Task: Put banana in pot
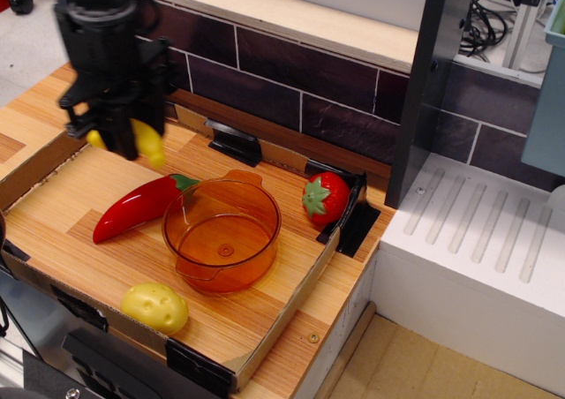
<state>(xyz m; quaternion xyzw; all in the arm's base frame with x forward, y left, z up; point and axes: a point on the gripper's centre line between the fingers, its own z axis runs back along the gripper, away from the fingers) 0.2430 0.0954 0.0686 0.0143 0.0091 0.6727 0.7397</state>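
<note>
Pincer [121, 137] clamped around banana [146, 143], aloft left of pot [222, 234].

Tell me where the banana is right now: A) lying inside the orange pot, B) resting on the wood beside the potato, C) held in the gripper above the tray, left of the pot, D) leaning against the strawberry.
C. The gripper is shut on the banana, which hangs in the air above the red pepper, up and left of the pot; nothing lies in the pot.
</note>
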